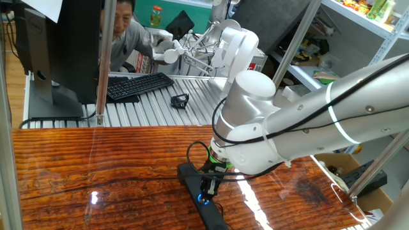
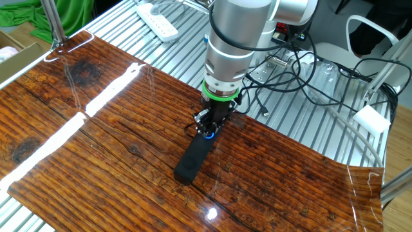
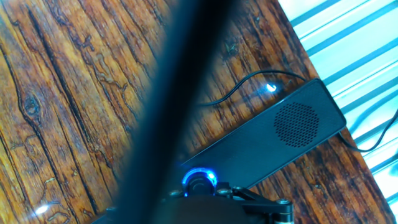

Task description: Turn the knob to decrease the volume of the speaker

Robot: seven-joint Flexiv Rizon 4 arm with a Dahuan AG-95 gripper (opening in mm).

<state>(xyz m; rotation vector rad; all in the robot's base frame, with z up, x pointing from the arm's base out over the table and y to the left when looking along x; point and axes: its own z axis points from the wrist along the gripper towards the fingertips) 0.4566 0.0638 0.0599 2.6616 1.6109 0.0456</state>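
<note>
The speaker (image 3: 273, 140) is a long matte black bar lying on the wooden table; it also shows in one fixed view (image 1: 189, 172) and in the other fixed view (image 2: 190, 161). The knob (image 3: 199, 180) glows with a blue ring near the middle of the bar, and the glow also shows in the fixed views (image 1: 203, 199) (image 2: 207, 135). My gripper (image 1: 209, 188) points straight down onto the knob, fingers closed against its sides (image 2: 210, 126). In the hand view my gripper (image 3: 200, 191) sits at the bottom edge, right at the knob. A thin black cable (image 3: 245, 84) leaves the speaker.
A blurred dark band (image 3: 168, 106) crosses the hand view diagonally. Beyond the wood, a black keyboard (image 1: 137, 85) and a monitor are on the metal bench, with a person behind it. A white power strip (image 2: 159, 22) and cables (image 2: 283, 71) lie behind the arm.
</note>
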